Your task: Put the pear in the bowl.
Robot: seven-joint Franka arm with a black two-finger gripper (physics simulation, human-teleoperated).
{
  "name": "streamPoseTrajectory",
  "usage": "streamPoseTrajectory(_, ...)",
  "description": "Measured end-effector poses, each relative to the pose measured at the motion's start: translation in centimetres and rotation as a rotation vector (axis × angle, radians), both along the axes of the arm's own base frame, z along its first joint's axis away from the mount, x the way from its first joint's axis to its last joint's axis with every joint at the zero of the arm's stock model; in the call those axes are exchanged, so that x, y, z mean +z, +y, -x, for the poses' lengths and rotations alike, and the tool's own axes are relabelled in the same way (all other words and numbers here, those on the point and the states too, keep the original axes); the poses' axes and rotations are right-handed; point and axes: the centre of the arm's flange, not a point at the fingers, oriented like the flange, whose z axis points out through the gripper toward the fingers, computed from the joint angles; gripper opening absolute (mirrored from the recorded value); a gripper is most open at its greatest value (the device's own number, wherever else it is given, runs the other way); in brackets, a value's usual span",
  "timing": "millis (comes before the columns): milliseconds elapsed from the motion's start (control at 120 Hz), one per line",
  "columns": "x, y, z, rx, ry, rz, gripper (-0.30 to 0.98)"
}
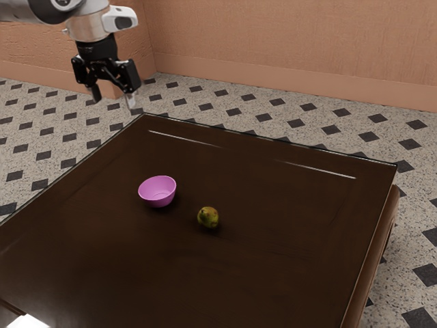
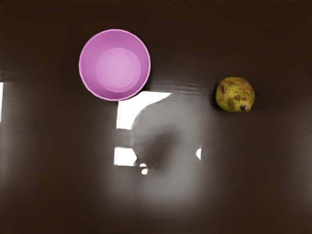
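A: Where is the gripper (image 1: 114,101)?

B: In the exterior view it hangs from the arm (image 1: 89,26), toward that view's eleven o'clock, above the level of the surface (image 1: 273,225). Its fingers point down and stand wide apart, with nothing held between them.

A: And the pear (image 1: 208,218)?

B: Out on the dark, glossy surface, outside the bowl (image 1: 158,192). Take the bowl as the middle of a dial laid over the exterior view, and the pear sits at about four o'clock, near it but apart. Seen from the pear, the bowl is at ten.

A: How does the bowl stand?

B: Upright, open side up. It is pink, with a round rim, and the wrist view looks down onto its bare inner bottom. From the gripper, in the exterior view, the bowl lies toward five o'clock; the pear is farther off, between four and five.

A: What does the pear look like close up?

B: Yellow-green with brown blotches, and a small dark spot near one end. In the wrist view there is a clear stretch of surface between it and the bowl, and white glare (image 2: 126,157) shines from the surface.

A: Anything around the surface?

B: A pale floor (image 1: 218,97) with dark diamonds, and an orange-brown wall (image 1: 287,34) toward twelve o'clock.
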Motion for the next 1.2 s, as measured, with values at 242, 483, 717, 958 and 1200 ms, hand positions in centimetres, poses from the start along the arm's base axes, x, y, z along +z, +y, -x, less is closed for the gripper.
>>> streamPoseTrajectory(242,-3.3,0.5,1.7,0.026,0.052,0.03,0.69)
streamPoseTrajectory(483,-19.2,-4.4,-3.1,-0.049,0.26,0.034,0.69)
streamPoseTrajectory(717,-25.7,-8.2,-6.4,-0.103,0.263,0.036,0.69)
streamPoseTrajectory(958,-30.1,-14.0,-8.3,-0.156,0.275,0.038,0.69)
streamPoseTrajectory(1200,-33.7,-13.6,-9.1,-0.145,0.318,0.036,0.69)
